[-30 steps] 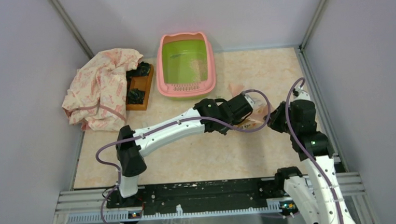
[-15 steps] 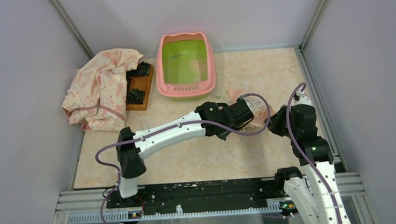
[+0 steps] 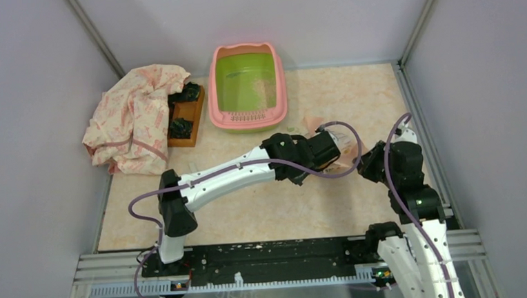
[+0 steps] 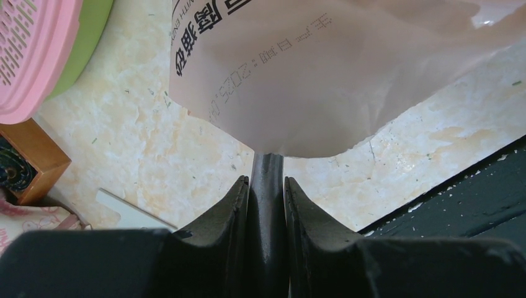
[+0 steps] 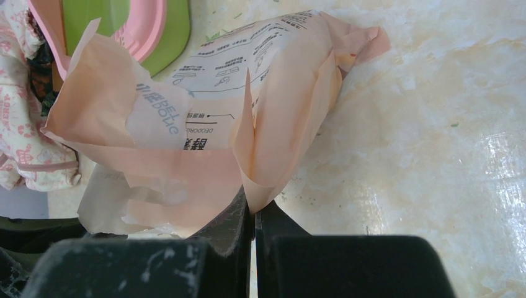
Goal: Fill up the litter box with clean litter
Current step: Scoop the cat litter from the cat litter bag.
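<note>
The right gripper [image 5: 253, 208] pinches a fold of the peach bag [image 5: 273, 74]; the left gripper [image 4: 267, 181], arm stretched across, clamps a dark handle reaching into the bag.

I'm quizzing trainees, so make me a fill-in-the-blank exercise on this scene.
The rectangular plastic litter box has a pink rim and a ___ inside.
The right end effector is ___ on the peach-pink printed bag.
In the top view, the crumpled pink-patterned cloth lies ___ of the box.
Missing: green; shut; left.
</note>
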`<action>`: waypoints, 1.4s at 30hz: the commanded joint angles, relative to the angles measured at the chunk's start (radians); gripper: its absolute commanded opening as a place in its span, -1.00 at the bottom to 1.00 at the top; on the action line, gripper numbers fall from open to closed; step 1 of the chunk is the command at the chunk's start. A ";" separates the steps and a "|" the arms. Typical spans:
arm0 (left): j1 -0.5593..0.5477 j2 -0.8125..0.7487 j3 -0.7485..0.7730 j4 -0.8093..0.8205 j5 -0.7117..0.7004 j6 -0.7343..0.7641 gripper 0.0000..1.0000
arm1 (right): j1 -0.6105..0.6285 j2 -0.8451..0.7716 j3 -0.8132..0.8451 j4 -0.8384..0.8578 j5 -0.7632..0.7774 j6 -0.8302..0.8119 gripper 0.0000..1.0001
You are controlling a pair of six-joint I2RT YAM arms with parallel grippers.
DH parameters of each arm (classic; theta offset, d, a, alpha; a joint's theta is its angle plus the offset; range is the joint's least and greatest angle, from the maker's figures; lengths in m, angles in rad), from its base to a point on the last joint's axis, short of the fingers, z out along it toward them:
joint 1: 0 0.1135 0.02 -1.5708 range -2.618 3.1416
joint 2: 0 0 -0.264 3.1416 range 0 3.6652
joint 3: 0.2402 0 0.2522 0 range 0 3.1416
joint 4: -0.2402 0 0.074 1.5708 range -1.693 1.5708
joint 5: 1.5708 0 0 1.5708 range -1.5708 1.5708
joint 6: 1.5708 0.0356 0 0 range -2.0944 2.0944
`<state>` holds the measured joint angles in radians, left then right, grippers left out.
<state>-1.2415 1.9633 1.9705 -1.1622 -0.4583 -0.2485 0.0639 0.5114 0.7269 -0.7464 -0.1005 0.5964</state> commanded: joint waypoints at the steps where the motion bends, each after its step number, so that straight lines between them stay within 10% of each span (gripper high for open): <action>1: 0.008 -0.017 0.051 -0.035 -0.111 -0.023 -0.81 | 0.002 -0.021 0.049 0.074 0.052 0.005 -1.00; 13: 0.008 -0.189 -0.151 0.214 -0.154 -0.003 -0.51 | 0.001 0.024 0.080 0.127 0.031 0.033 -1.00; 18: 0.024 -0.228 -0.180 0.225 -0.107 -0.005 -0.92 | 0.002 0.034 0.091 0.131 0.029 0.036 -1.00; 42: 0.062 0.106 0.310 -0.253 -0.032 -0.110 -0.96 | 0.098 0.062 0.042 0.218 0.067 0.039 -1.00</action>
<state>-1.2018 2.0285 2.1937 -1.3304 -0.4347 -0.3489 0.1333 0.5976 0.7639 -0.6353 -0.0731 0.6323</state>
